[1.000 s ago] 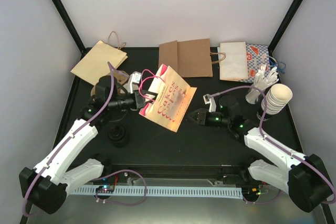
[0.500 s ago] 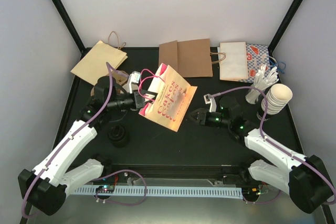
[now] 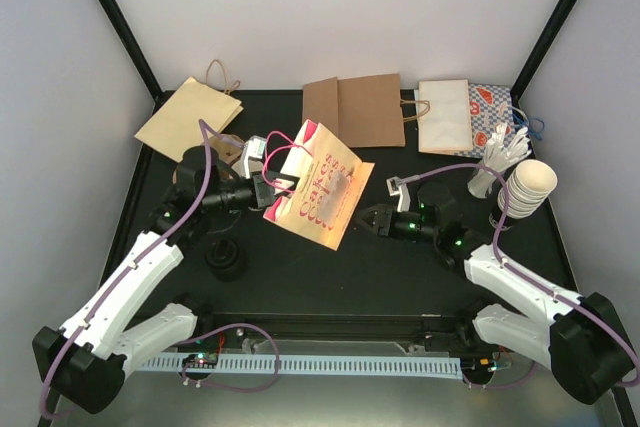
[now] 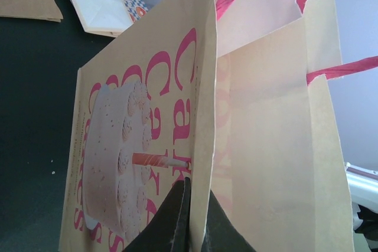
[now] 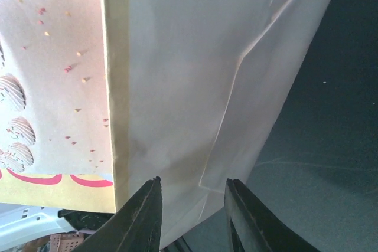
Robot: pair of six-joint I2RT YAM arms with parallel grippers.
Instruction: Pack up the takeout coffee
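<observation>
1. The matte black table (image 3: 300, 267) filled the middle of the top view, between pale walls.
2. A cream paper bag (image 3: 318, 197) sat tilted just left of centre. It was rectangular and smooth, printed with pink lettering and a frosted cake, and had pink strap handles at its upper-left mouth.
3. Four flat bags lay along the top edge of the table. A tan kraft bag (image 3: 188, 119) was at upper left and a darker brown bag (image 3: 355, 110) at upper centre. To the right were a white bag (image 3: 444, 117) and, beside it, a blue-checked bag (image 3: 492, 112).
4. A ribbed stack of nested cream cups (image 3: 530, 187) with rolled rims stood at the right edge.
5. A short pile of round black lids (image 3: 225, 262) sat at lower left.
6. The left claw (image 3: 268, 187) was clamped on one wall of the cream paper bag near its mouth. In the left wrist view its dark fingers (image 4: 177, 222) pinched that thin paper edge.
7. The right claw (image 3: 368, 217) had its jaws somewhat parted, just right of the bag's creased, folded base. Whether it touched the paper could not be told.
8. Whether the takeout coffee cup was in any view could not be made out.
</observation>
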